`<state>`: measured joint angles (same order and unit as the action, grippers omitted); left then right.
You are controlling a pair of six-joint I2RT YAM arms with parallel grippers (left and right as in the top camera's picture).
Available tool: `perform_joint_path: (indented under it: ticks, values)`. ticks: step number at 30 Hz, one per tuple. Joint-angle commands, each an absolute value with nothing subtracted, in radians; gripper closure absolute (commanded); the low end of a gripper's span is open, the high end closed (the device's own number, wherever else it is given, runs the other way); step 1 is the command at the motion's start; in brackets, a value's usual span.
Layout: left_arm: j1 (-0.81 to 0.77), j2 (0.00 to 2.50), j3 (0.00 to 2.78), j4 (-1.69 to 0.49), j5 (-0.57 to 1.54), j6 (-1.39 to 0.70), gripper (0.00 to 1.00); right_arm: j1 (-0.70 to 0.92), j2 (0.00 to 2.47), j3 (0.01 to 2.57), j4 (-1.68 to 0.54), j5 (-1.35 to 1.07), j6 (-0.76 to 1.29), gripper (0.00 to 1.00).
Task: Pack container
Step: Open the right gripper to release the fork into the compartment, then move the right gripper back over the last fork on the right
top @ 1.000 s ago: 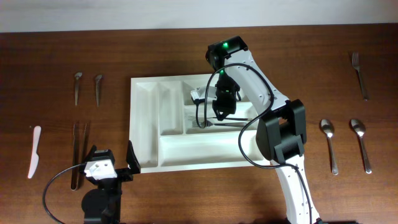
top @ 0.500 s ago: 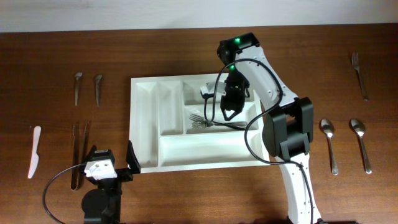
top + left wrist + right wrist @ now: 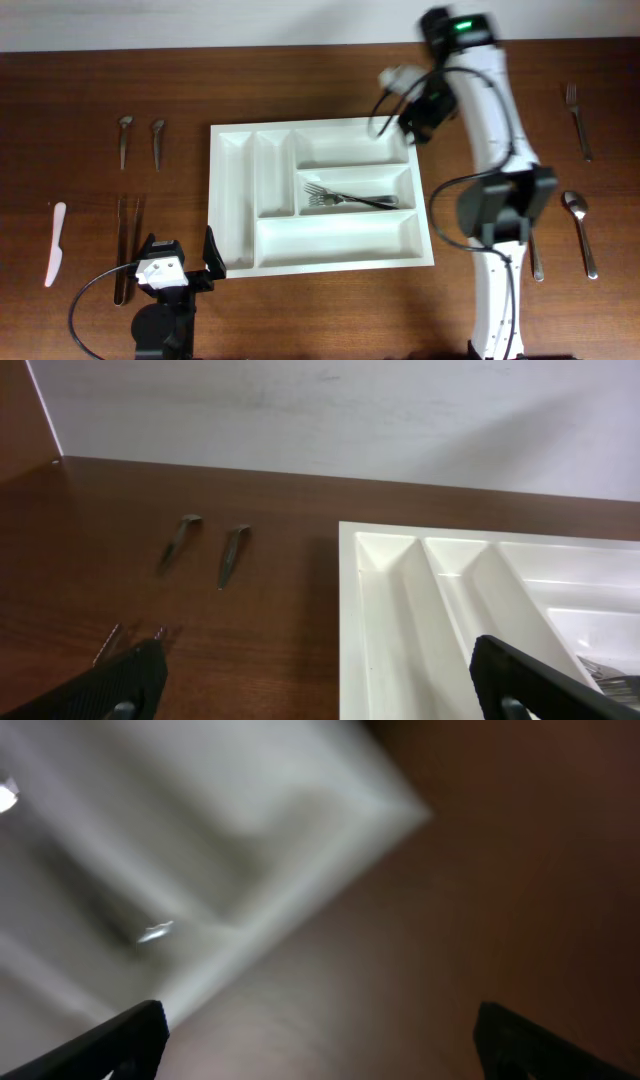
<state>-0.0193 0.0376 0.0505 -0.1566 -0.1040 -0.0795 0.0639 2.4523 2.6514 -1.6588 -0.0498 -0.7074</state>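
The container (image 3: 232,200) is a white compartment tray in the middle of the table. A metal fork (image 3: 350,198), perhaps two stacked, lies in its middle crosswise compartment. My right gripper (image 3: 415,115) hangs blurred above the tray's far right corner. In the right wrist view this gripper (image 3: 330,1045) is open and holds nothing, with the container's corner (image 3: 300,830) below it. My left gripper (image 3: 180,250) rests by the tray's near left corner. From the left wrist it (image 3: 325,690) stands open and empty, facing the container's left edge (image 3: 350,620).
Two spoons (image 3: 124,140) (image 3: 158,142), a white knife (image 3: 55,243) and a pair of metal tongs lie left of the tray. On the right are a fork (image 3: 578,120) and two spoons (image 3: 580,230) (image 3: 536,250). The spoons (image 3: 180,538) also show in the left wrist view.
My right gripper opened, left the fork in the middle compartment, and swung up and right to the tray's far right corner. The left arm stayed still.
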Motion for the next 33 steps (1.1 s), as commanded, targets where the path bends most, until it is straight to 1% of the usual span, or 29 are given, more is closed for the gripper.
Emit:
perform_joint_path:
  ticks: [1, 5, 10, 15, 18, 21, 24, 26, 29, 33]
  values:
    - [-0.023, 0.036, 0.046, -0.154, -0.093, -0.081, 0.01, -0.074, 2.433, 2.777, -1.618, 0.013, -0.518, 0.02]
    - [-0.023, 0.036, 0.046, -0.154, -0.093, -0.082, 0.01, -0.223, 2.433, 2.848, -1.592, -0.033, -0.506, 0.01]
    - [-0.023, 0.036, 0.046, -0.154, -0.093, -0.081, 0.01, -0.345, 2.436, 2.849, -1.560, -0.130, -0.507, 0.01]
    - [-0.023, 0.036, 0.046, -0.154, -0.093, -0.082, 0.01, -0.406, 2.437, 2.838, -1.543, -0.266, -0.507, 0.01]
    - [-0.023, 0.036, 0.046, -0.154, -0.093, -0.081, 0.01, -0.416, 2.437, 2.838, -1.552, -0.339, -0.508, 0.01]
    - [-0.023, 0.036, 0.046, -0.154, -0.093, -0.081, 0.01, -0.421, 2.450, 2.835, -1.467, -0.273, -0.486, 0.01]
    - [-0.023, 0.036, 0.046, -0.154, -0.093, -0.081, 0.01, -0.424, 2.476, 2.821, -1.295, -0.069, -0.319, 0.02]
    - [-0.023, 0.036, 0.046, -0.154, -0.093, -0.081, 0.01, -0.424, 2.496, 2.818, -1.232, -0.020, -0.305, 0.01]
    - [-0.023, 0.036, 0.046, -0.154, -0.093, -0.082, 0.01, -0.429, 2.524, 2.818, -1.191, 0.032, -0.279, 0.01]
    - [-0.023, 0.036, 0.046, -0.154, -0.093, -0.081, 0.01, -0.440, 2.563, 2.817, -1.176, 0.035, -0.231, 0.01]
